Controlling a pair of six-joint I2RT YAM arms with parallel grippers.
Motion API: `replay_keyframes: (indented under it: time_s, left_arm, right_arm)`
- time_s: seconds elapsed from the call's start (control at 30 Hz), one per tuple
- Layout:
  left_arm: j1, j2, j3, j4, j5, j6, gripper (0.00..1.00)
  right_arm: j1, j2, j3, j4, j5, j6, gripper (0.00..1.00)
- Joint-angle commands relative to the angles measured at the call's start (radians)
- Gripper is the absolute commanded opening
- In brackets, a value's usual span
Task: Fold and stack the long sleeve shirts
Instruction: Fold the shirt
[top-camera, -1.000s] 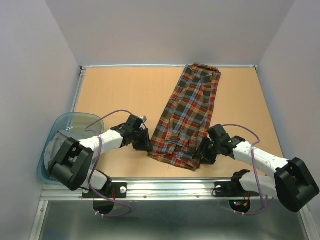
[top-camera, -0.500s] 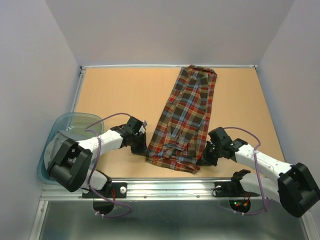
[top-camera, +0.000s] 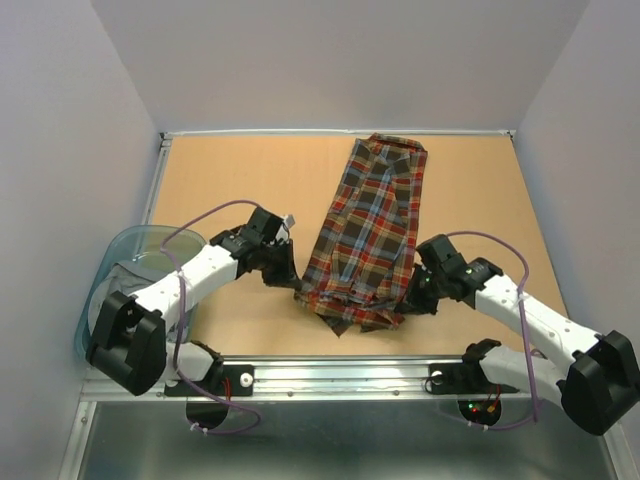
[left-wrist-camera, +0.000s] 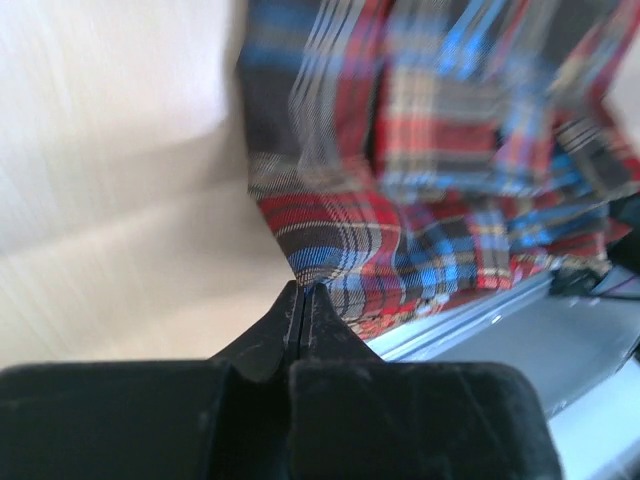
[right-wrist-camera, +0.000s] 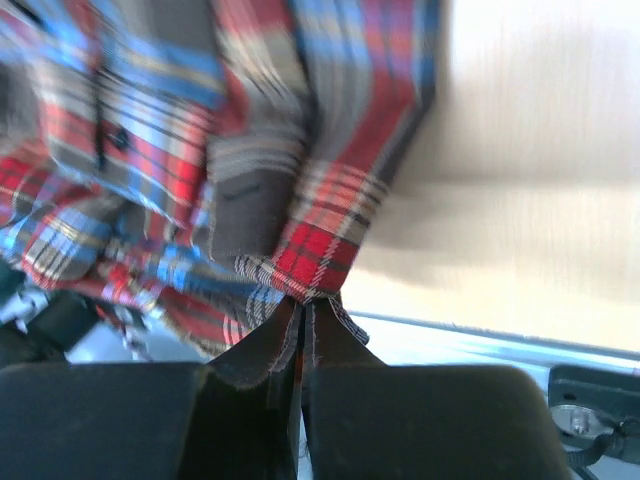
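Wooden table (top-camera: 230, 190), walled on three sides. Plaid shirt (top-camera: 372, 220) lies lengthwise right of centre, far end near the back wall, near hem bunched up close to the front edge. Clear bluish tub (top-camera: 150, 232) sits on the table's front left corner, well apart from the shirt. Left gripper (left-wrist-camera: 302, 295) pressed together, pinching the hem's left corner. Right gripper (right-wrist-camera: 303, 305) likewise closed, pinching the hem's right corner.

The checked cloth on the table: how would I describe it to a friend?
Start at the tan table. Down its middle lies the plaid shirt, its near corners pinched by the left gripper and right gripper. It alone is red-and-blue checked cloth.
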Motion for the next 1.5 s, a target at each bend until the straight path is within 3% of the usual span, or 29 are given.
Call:
replay_keyframes:
  time_s: [0.0,0.3,0.63,0.9,1.33,1.47]
  left_arm:
    - [0.037,0.067,0.147,0.032,-0.013,0.0,0.0]
    - [0.068,0.302,0.433,0.134,-0.008,-0.049,0.0]
    - [0.09,0.52,0.694,0.177,-0.026,-0.072,0.0]
    - [0.103,0.709,0.899,0.201,-0.048,-0.057,0.0]
    - [0.103,0.888,0.958,0.353,-0.065,-0.026,0.04]
    - [0.103,0.916,0.961,0.388,-0.082,0.006,0.09]
  right_arm:
    - [0.002,0.038,0.147,-0.045,0.195,-0.06,0.0]
    - [-0.065,0.221,0.422,-0.035,0.405,-0.209,0.01]
    - [-0.275,0.392,0.591,0.069,0.287,-0.344,0.01]
    - [-0.372,0.55,0.652,0.163,0.246,-0.384,0.01]
    - [-0.434,0.748,0.683,0.264,0.183,-0.404,0.02]
    - [-0.449,0.785,0.694,0.274,0.181,-0.396,0.09]
